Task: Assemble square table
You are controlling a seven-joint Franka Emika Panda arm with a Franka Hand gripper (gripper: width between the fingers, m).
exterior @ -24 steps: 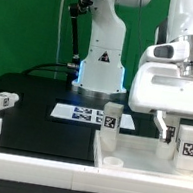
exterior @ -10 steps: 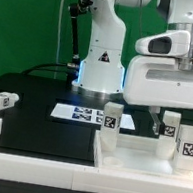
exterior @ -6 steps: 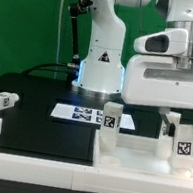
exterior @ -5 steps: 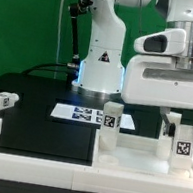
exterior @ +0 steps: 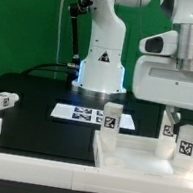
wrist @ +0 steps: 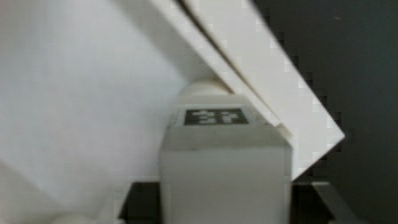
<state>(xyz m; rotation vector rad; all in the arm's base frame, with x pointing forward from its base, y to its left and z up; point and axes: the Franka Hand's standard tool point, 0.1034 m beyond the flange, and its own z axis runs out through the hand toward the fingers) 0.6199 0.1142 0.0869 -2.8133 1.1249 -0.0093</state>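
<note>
The white square table top (exterior: 135, 157) lies at the exterior view's lower right, rim up. One tagged leg (exterior: 112, 116) stands upright at its far left corner. My gripper (exterior: 186, 127) comes down over a second upright tagged leg (exterior: 187, 142) at the near right corner. In the wrist view this leg (wrist: 222, 150) fills the space between my dark fingers (wrist: 146, 202), which press on both its sides over the table top (wrist: 89, 100). My gripper (wrist: 222, 205) is shut on it. A third leg (exterior: 1, 99) lies loose at the exterior view's left.
The marker board (exterior: 85, 113) lies flat in front of the robot base (exterior: 99, 65). Long white L-shaped wall pieces (exterior: 33, 165) run along the front edge and the left corner. A black mat covers the table.
My hand rose slightly, then turned about its vertical axis over the right corner. The leg in it shifted a little and shows a different tag face.
</note>
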